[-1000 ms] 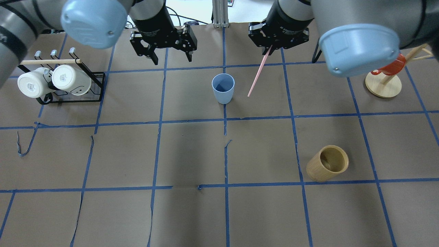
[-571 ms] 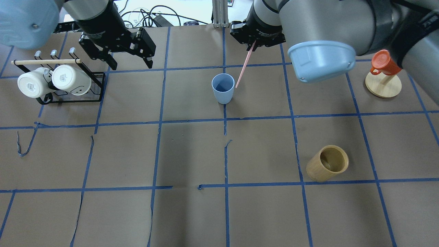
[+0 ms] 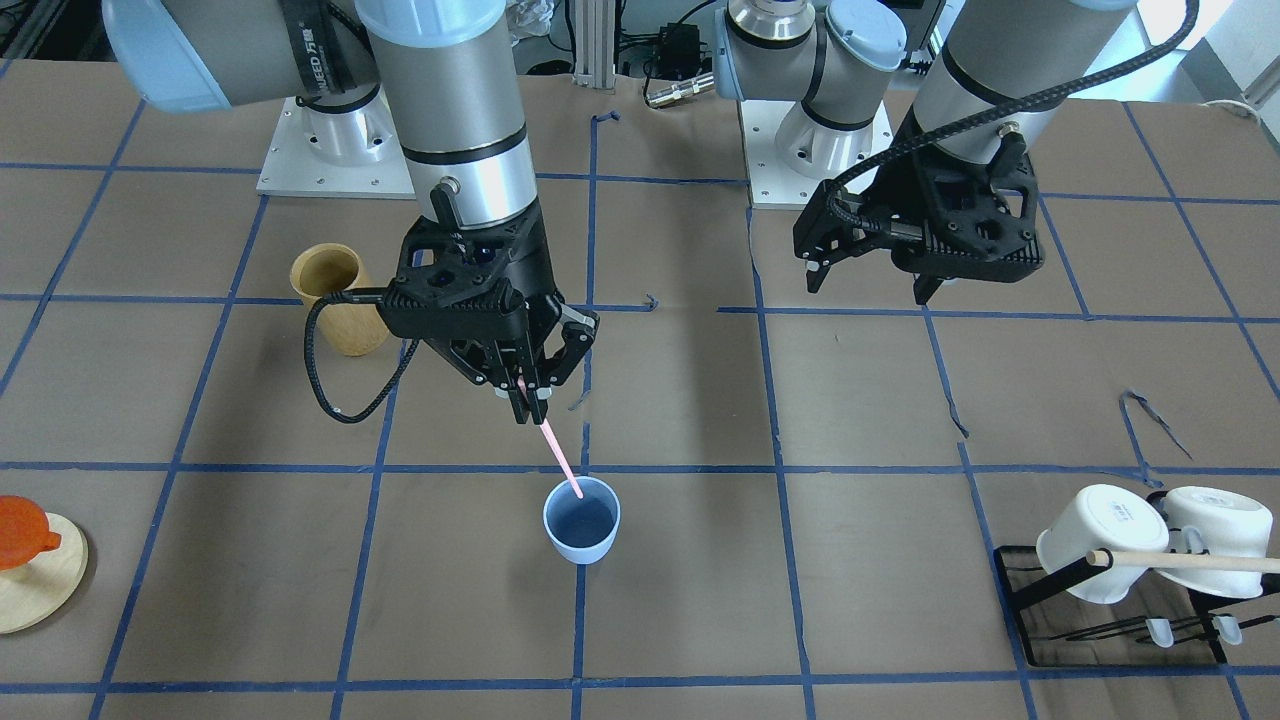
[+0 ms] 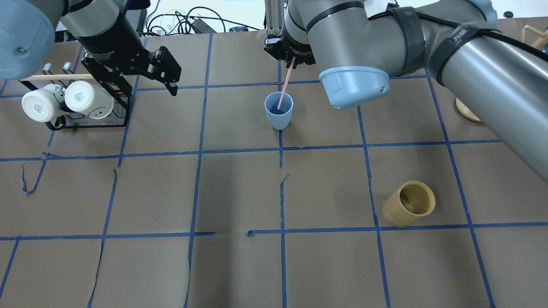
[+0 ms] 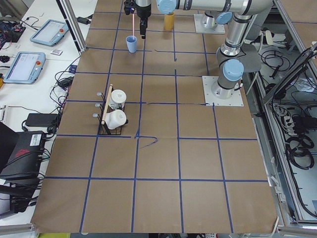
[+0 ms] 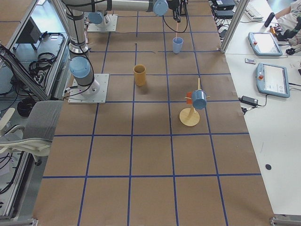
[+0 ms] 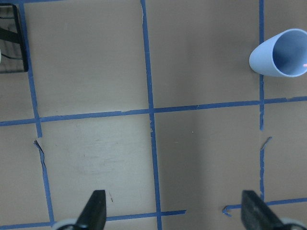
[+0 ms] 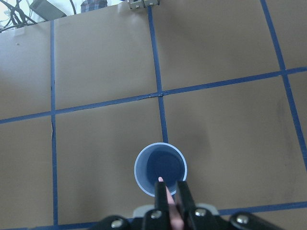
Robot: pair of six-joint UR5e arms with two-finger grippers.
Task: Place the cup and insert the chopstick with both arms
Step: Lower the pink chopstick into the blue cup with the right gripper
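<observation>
The light-blue cup [image 4: 278, 110] stands upright at the table's far middle, also seen in the front view [image 3: 581, 522] and the right wrist view [image 8: 160, 167]. My right gripper [image 3: 528, 400] is shut on the top of the pale-pink chopstick [image 3: 560, 460] and holds it steeply tilted above the cup. The stick's lower tip is at the cup's mouth, just inside the rim [image 4: 284, 87]. My left gripper [image 3: 868, 290] is open and empty, raised well to the cup's left near the mug rack [image 4: 147, 87]. The cup shows at the top right of its wrist view [image 7: 280, 60].
A black rack [image 4: 122, 107] with two white mugs [image 4: 72, 100] and a wooden rod [image 4: 55, 77] stands at the far left. A tan bamboo cylinder [image 4: 409, 203] stands at the right front. A wooden stand [image 3: 30, 590] with an orange cup [image 3: 22, 530] is at the far right.
My right gripper has moved left with the chopstick, from right of the cup to above it; the tip is now at the cup's mouth. My left gripper has moved left toward the rack.
</observation>
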